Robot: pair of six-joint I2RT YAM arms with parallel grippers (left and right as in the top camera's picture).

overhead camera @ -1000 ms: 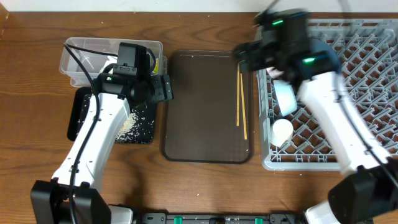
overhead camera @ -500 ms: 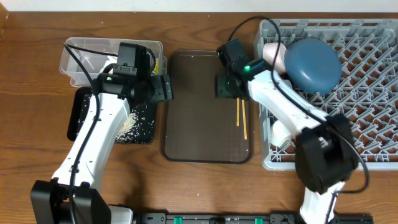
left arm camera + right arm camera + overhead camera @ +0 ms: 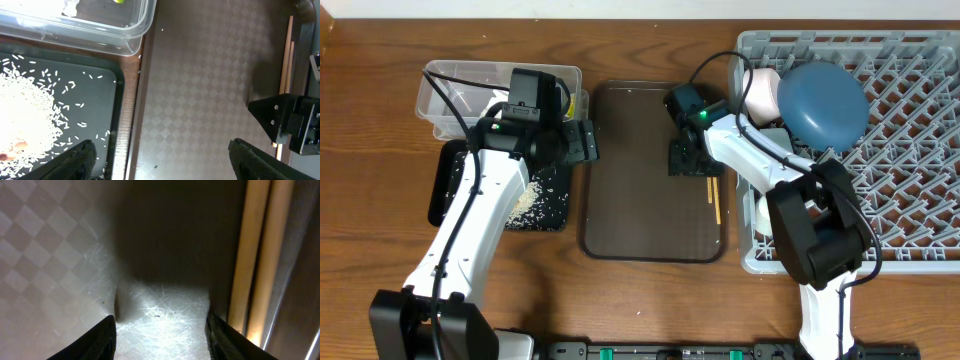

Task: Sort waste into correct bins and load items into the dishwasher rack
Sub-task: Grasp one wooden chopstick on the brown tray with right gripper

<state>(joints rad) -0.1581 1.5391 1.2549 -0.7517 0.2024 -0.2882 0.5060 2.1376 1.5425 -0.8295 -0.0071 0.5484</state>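
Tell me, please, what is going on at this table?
The right gripper is low over the brown tray, fingers open, just beside the chopsticks, not yet holding them. The left gripper hovers open by the black tray of rice. The blue plate already sits in the rack.

Tray floor: brown rectangular plastic serving tray is bare left of the right gripper.
Right rim: thin wooden chopsticks lie along it, grey plastic lattice rack just beyond.
Finger gap: spread over bare floor; chopsticks just outside.
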